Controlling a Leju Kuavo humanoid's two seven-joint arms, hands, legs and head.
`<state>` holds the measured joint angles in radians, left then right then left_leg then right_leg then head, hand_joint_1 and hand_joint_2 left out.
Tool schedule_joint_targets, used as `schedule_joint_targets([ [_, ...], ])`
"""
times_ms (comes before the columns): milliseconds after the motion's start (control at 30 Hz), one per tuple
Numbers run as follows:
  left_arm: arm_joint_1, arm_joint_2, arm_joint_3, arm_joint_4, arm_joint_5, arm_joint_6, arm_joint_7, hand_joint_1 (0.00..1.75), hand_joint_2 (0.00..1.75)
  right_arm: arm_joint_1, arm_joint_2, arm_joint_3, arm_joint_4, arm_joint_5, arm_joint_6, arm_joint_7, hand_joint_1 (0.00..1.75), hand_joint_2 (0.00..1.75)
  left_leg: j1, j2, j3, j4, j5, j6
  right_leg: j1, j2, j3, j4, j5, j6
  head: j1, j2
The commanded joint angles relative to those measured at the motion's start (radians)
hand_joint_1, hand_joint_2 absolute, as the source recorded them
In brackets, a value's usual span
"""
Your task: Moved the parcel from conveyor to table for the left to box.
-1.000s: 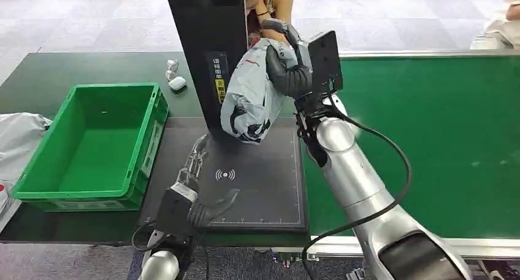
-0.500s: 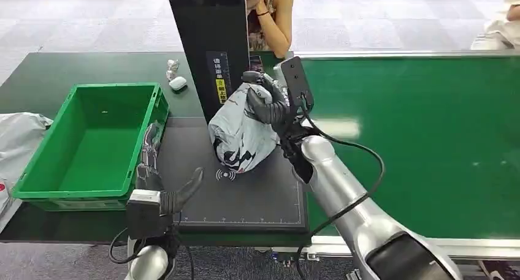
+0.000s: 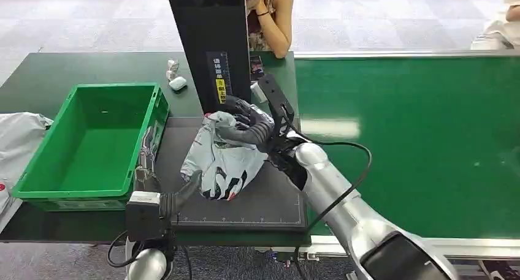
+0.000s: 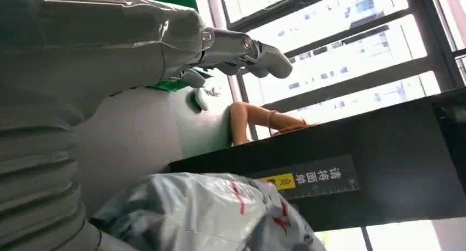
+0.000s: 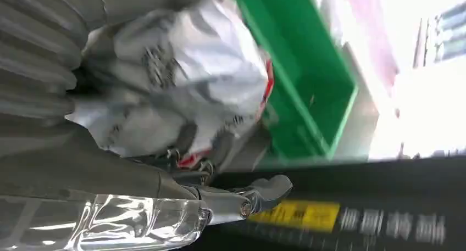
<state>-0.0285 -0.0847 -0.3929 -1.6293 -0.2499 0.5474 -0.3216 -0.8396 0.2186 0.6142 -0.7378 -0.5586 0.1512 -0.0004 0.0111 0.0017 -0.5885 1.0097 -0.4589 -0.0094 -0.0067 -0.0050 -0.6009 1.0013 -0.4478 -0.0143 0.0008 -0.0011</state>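
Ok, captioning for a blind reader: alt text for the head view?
The right hand is letting go of a grey parcel on the black mat, beside an empty green bin; the left hand waits open nearby.

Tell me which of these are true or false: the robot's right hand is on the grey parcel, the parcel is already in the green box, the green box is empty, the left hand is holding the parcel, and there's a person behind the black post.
1. The right hand is on the grey parcel. True.
2. The parcel is in the green box. False: it lies on the dark mat beside the box.
3. The green box is empty. True.
4. The left hand holds the parcel. False: it holds nothing, fingers spread, near the parcel.
5. A person sits behind the black post. True.
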Motion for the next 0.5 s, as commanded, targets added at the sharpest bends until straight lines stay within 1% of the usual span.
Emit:
schedule_joint_targets([
  [33, 0.008, 0.010, 0.047, 0.008, -0.009, -0.004, -0.001, 0.00, 1.75, 0.143, -0.074, -0.041, -0.324, -0.203, 0.052, -0.021, 0.00, 1.75, 0.000, -0.002, 0.004, -0.002, 0.000, 0.000, 0.000, -0.001, 0.004, -0.003, -0.001, 0.001, 0.000, 0.000],
  [67, 0.018, 0.007, 0.057, -0.002, -0.015, -0.003, -0.006, 0.00, 1.75, 0.218, -0.095, -0.041, -0.406, -0.221, 0.048, -0.043, 0.00, 1.75, 0.001, -0.004, 0.003, -0.002, 0.000, 0.000, 0.001, -0.003, 0.004, -0.003, -0.001, 0.000, 0.000, 0.000],
  [100, 0.025, 0.005, 0.062, -0.009, -0.018, -0.005, -0.007, 0.00, 1.75, 0.280, -0.108, -0.045, -0.466, -0.214, 0.040, -0.095, 0.00, 1.75, 0.001, -0.004, 0.003, -0.002, 0.000, 0.000, 0.001, -0.003, 0.004, -0.003, -0.001, 0.000, 0.000, 0.000],
  [133, 0.037, 0.003, 0.070, -0.022, -0.023, -0.001, -0.008, 0.00, 1.75, 0.348, -0.115, -0.051, -0.524, -0.208, 0.030, -0.131, 0.00, 1.75, 0.001, -0.006, 0.006, -0.004, 0.000, 0.000, 0.001, -0.005, 0.008, -0.006, -0.001, 0.001, 0.000, 0.000],
  [200, 0.049, 0.002, 0.075, -0.035, -0.031, -0.005, -0.008, 0.00, 1.75, 0.410, -0.126, -0.045, -0.578, -0.200, 0.024, -0.165, 0.00, 1.75, 0.001, -0.005, 0.007, -0.005, -0.001, 0.001, 0.001, -0.005, 0.010, -0.007, -0.002, 0.001, 0.000, 0.000],
  [233, 0.053, 0.001, 0.078, -0.040, -0.036, -0.004, -0.008, 0.00, 1.75, 0.450, -0.126, -0.057, -0.606, -0.191, 0.019, -0.193, 0.00, 1.75, 0.001, -0.004, 0.005, -0.003, -0.001, 0.000, 0.001, -0.004, 0.007, -0.004, -0.002, 0.001, 0.000, 0.000],
  [267, 0.063, -0.003, 0.084, -0.051, -0.045, -0.001, -0.006, 0.00, 1.75, 0.508, -0.120, -0.088, -0.646, -0.180, 0.005, -0.218, 0.00, 1.75, 0.000, -0.003, 0.003, -0.002, -0.001, 0.000, 0.001, -0.002, 0.004, -0.003, -0.001, 0.001, 0.000, 0.000],
  [300, 0.077, -0.007, 0.091, -0.068, -0.061, -0.003, 0.002, 0.00, 1.75, 0.581, -0.122, -0.127, -0.696, -0.137, -0.026, -0.249, 0.00, 1.75, 0.001, -0.004, 0.005, -0.003, -0.002, 0.000, 0.001, -0.003, 0.007, -0.004, -0.002, 0.001, 0.000, 0.000],
  [333, 0.088, -0.013, 0.097, -0.084, -0.075, -0.008, 0.011, 0.00, 1.75, 0.637, -0.122, -0.164, -0.734, -0.116, -0.039, -0.261, 0.00, 1.75, 0.001, -0.005, 0.004, -0.003, -0.002, 0.000, 0.001, -0.005, 0.006, -0.004, -0.002, 0.001, 0.000, 0.000],
  [367, 0.095, -0.018, 0.101, -0.097, -0.088, -0.016, 0.021, 0.00, 1.75, 0.679, -0.126, -0.196, -0.763, -0.102, -0.031, -0.262, 0.00, 1.75, 0.001, -0.006, 0.005, -0.003, -0.003, 0.000, 0.001, -0.006, 0.007, -0.005, -0.003, 0.001, 0.000, 0.000],
  [400, 0.098, -0.021, 0.102, -0.101, -0.093, -0.017, 0.025, 0.00, 1.75, 0.692, -0.125, -0.211, -0.771, -0.096, -0.032, -0.262, 0.00, 1.75, 0.001, -0.007, 0.004, -0.002, -0.002, 0.000, 0.001, -0.006, 0.006, -0.004, -0.004, 0.001, 0.000, 0.000],
  [433, 0.104, -0.024, 0.104, -0.108, -0.103, -0.022, 0.033, 0.00, 1.75, 0.715, -0.118, -0.237, -0.785, -0.073, -0.052, -0.265, 0.00, 1.75, 0.001, -0.009, 0.006, -0.003, -0.003, 0.001, 0.001, -0.008, 0.009, -0.005, -0.005, 0.002, 0.000, 0.000],
  [500, 0.111, -0.026, 0.100, -0.119, -0.117, -0.031, 0.044, 0.00, 1.75, 0.756, -0.111, -0.281, -0.810, -0.050, -0.080, -0.263, 0.00, 1.75, 0.000, -0.004, 0.002, -0.001, -0.003, 0.001, 0.000, -0.004, 0.003, -0.003, -0.004, 0.000, 0.000, 0.000],
])
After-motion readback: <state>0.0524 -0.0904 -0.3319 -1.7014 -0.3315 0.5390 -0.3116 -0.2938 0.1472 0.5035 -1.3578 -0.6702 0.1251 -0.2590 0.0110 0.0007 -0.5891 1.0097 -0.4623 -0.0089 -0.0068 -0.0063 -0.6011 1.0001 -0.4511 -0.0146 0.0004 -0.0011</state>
